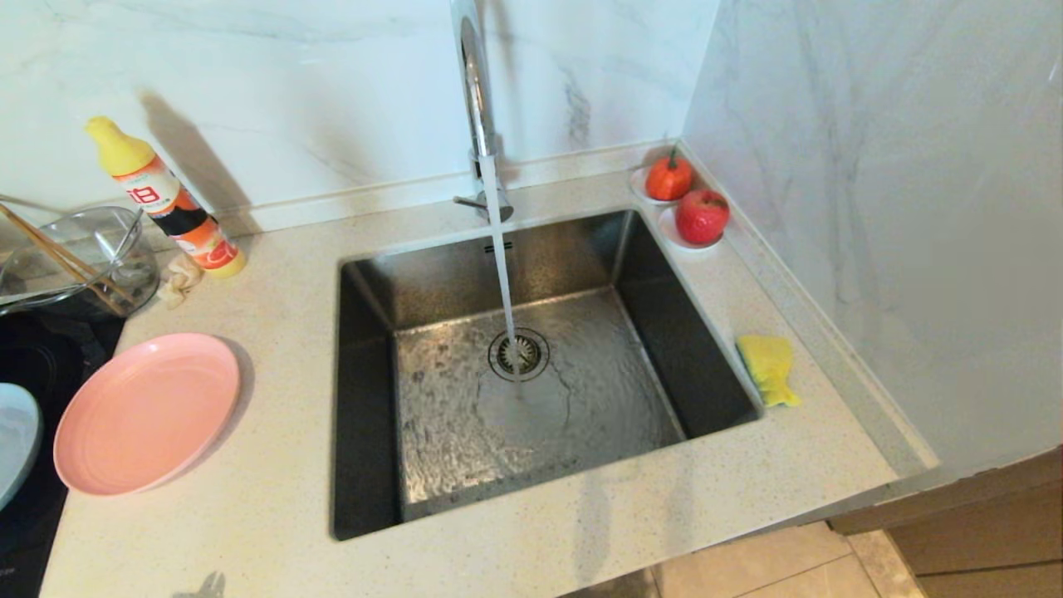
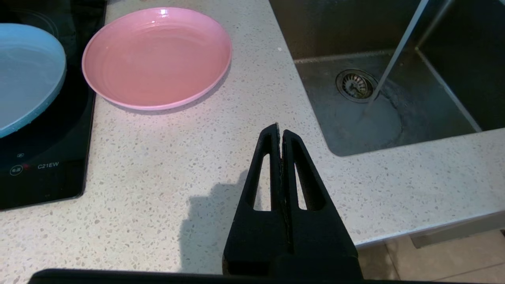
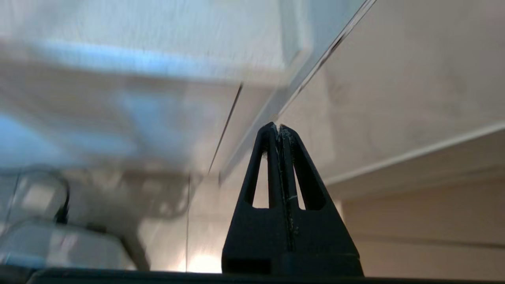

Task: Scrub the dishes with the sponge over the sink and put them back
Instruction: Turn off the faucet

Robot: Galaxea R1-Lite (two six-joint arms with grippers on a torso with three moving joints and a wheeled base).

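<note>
The pink plate (image 1: pixel 146 412) (image 2: pixel 157 56) lies on the counter left of the sink (image 1: pixel 531 365) (image 2: pixel 394 90). The light blue plate (image 1: pixel 15 438) (image 2: pixel 27 75) rests on the black cooktop further left, partly cut off. Water runs from the faucet (image 1: pixel 477 108) onto the drain. The yellow sponge (image 1: pixel 768 368) lies on the counter at the sink's right rim. My left gripper (image 2: pixel 279 132) is shut and empty above the counter's front edge, short of the pink plate. My right gripper (image 3: pixel 277 128) is shut and empty, off the counter, facing cabinet fronts. Neither gripper shows in the head view.
A detergent bottle (image 1: pixel 166 199) leans at the back left beside a glass bowl (image 1: pixel 79 257) with chopsticks. Two red fruits on white saucers (image 1: pixel 685 203) sit in the back right corner. A marble wall (image 1: pixel 897 208) bounds the counter on the right. The black cooktop (image 2: pixel 43 157) is at the left.
</note>
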